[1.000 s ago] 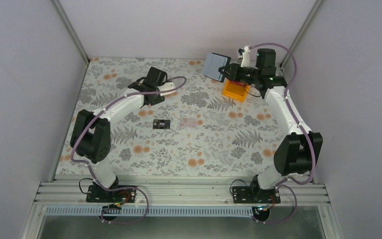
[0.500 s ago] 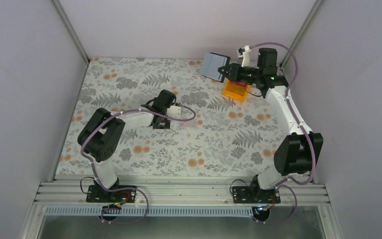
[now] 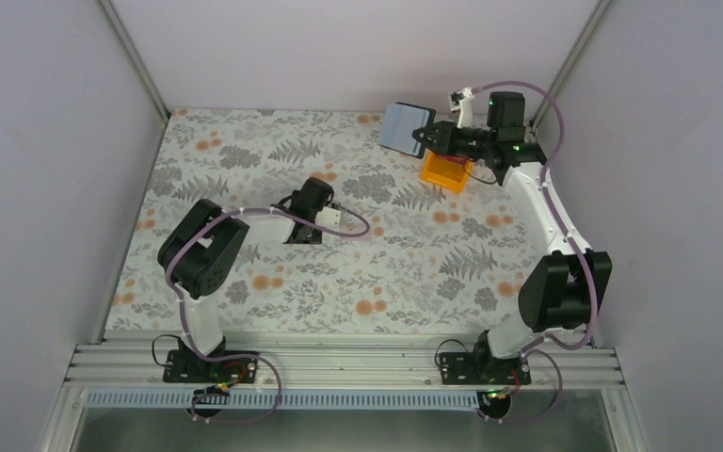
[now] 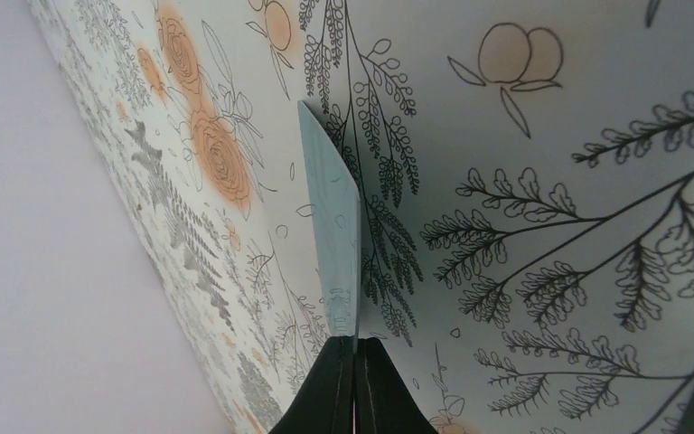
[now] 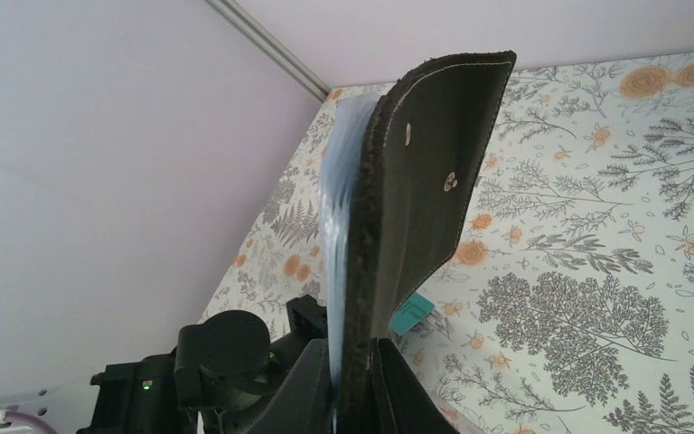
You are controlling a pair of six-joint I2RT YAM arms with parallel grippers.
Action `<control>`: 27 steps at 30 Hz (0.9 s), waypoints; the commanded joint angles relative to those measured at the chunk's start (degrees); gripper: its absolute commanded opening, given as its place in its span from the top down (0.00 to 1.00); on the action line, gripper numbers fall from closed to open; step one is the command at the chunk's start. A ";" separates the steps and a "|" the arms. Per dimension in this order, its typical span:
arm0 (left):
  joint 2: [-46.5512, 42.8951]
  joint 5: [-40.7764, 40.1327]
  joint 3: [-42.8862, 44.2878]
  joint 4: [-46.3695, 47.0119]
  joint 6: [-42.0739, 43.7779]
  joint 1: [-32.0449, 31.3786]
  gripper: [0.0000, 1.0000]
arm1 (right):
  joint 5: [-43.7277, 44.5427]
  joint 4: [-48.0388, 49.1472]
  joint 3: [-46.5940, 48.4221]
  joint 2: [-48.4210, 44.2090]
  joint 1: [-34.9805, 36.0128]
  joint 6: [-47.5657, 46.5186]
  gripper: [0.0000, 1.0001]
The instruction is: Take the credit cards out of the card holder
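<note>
The card holder [image 3: 405, 125], a black folding wallet, hangs in the air at the back right with my right gripper [image 3: 425, 139] shut on its right edge. In the right wrist view the card holder [image 5: 425, 172] stands upright out of my right gripper [image 5: 354, 348], bluish clear sleeves [image 5: 336, 217] fanning on its left side. My left gripper [image 3: 331, 217] is low over the middle of the table. In the left wrist view my left gripper [image 4: 355, 342] is shut on a pale teal credit card [image 4: 336, 217], seen edge-on close above the floral cloth. A teal card corner [image 5: 413, 315] shows past the holder.
An orange plastic bin [image 3: 444, 170] sits on the table right under the right wrist. The floral cloth [image 3: 245, 160] covers the table, with grey walls close on three sides. The left arm's elbow [image 3: 198, 250] bends over the near left.
The left arm has come down near the middle of the table. The right arm and the card holder have barely moved.
</note>
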 commanded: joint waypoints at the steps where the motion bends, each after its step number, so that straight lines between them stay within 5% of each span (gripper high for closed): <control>1: 0.66 -0.81 -0.07 -2.36 -0.33 0.03 0.98 | -1.98 0.51 1.79 -0.44 -0.33 -0.87 0.96; 11: 0.34 0.85 -0.72 -5.82 -1.72 0.38 0.97 | -3.20 0.13 1.81 -0.20 -0.38 -0.95 0.96; 20: -2.64 2.72 1.19 -10.19 -3.59 0.47 0.60 | -3.23 -0.48 1.23 -0.64 -0.35 -1.35 0.96; 27: -8.56 11.22 10.96 -24.18 -11.45 0.71 0.54 | -3.51 -0.22 1.01 -0.65 -0.29 -0.98 0.96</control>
